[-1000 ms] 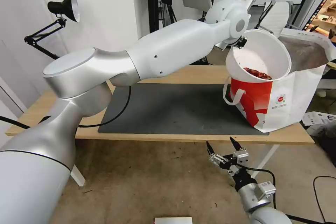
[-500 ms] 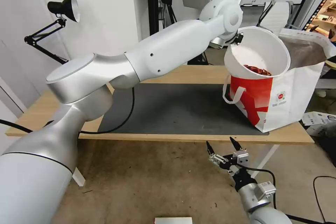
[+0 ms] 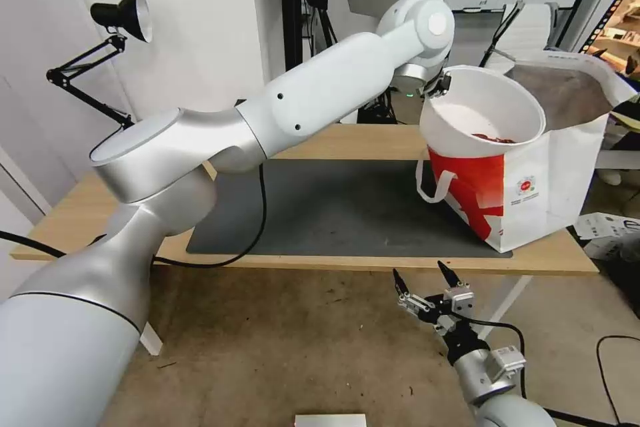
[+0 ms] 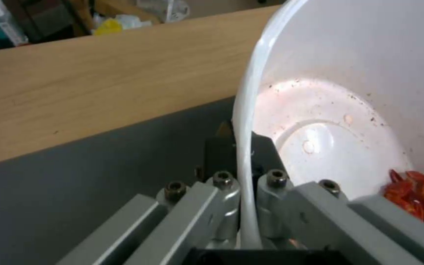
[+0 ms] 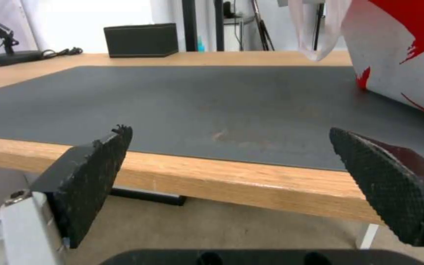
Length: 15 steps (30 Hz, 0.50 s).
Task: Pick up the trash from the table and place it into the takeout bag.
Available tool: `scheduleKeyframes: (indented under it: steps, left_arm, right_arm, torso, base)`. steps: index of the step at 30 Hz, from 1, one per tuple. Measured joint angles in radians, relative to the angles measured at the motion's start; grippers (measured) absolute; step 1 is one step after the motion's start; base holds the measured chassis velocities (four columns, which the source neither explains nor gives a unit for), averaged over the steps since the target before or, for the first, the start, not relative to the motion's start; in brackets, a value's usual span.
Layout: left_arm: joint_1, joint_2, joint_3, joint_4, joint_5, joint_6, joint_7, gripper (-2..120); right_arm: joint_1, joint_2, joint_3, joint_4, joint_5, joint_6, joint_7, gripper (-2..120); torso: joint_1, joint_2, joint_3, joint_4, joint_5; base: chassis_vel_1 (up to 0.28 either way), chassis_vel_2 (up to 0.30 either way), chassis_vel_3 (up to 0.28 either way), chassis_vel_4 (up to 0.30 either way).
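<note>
Left arm: stretched up and forward, left gripper [image 4: 241, 154] clamped tight.
Right gripper [image 3: 423, 278]: parked low, fingers spread apart.

A: What carries everything here?
B: A long light-wood bench [image 3: 320, 140] on white legs, with a large dark grey mat [image 3: 333, 207] spread over its middle.
A: And what sits on it?
B: The red-and-white takeout bag [image 3: 533, 193] stands at the right end, its base partly on the mat, one white loop handle hanging down its side. At the far left edge rest a black tissue box [image 5: 141, 39] and what looks like the round base of a black desk lamp [image 5: 16, 57], both off the mat
</note>
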<state>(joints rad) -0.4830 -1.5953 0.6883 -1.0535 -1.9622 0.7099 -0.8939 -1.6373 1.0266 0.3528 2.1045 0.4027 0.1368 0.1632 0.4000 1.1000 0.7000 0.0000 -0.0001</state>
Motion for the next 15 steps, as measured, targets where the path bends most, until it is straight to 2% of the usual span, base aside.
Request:
scheduleKeyframes:
  steps: [3, 5, 10, 15]
  left_arm:
    - [0.004, 0.0, 0.015, -0.002, 0.05, 0.013, 0.001, 0]
    - [0.01, 0.0, 0.031, -0.017, 0.144, 0.023, 0.035, 0]
    - [0.007, 0.0, 0.032, -0.018, 0.182, 0.02, 0.064, 0]
    - [-0.005, 0.0, 0.044, -0.02, 0.213, 0.022, 0.068, 0]
  right_arm:
    - [0.0, 0.0, 0.0, 0.0, 0.0, 0.0, 0.0, 100]
    - [0.0, 0.0, 0.0, 0.0, 0.0, 0.0, 0.0, 100]
    - [0.0, 0.0, 0.0, 0.0, 0.0, 0.0, 0.0, 100]
    - [0.0, 0.0, 0.0, 0.0, 0.0, 0.0, 0.0, 100]
  torso:
    - [0.0, 0.0, 0.0, 0.0, 0.0]
    - [0.0, 0.0, 0.0, 0.0, 0.0]
    - [0.0, 0.0, 0.0, -0.0001, 0.0]
    - [0.0, 0.0, 0.0, 0.0, 0.0001]
  base:
    - [0.0, 0.0, 0.0, 0.0]
    - [0.0, 0.0, 0.0, 0.0]
    - [0.0, 0.0, 0.0, 0.0]
    - [0.0, 0.0, 0.0, 0.0]
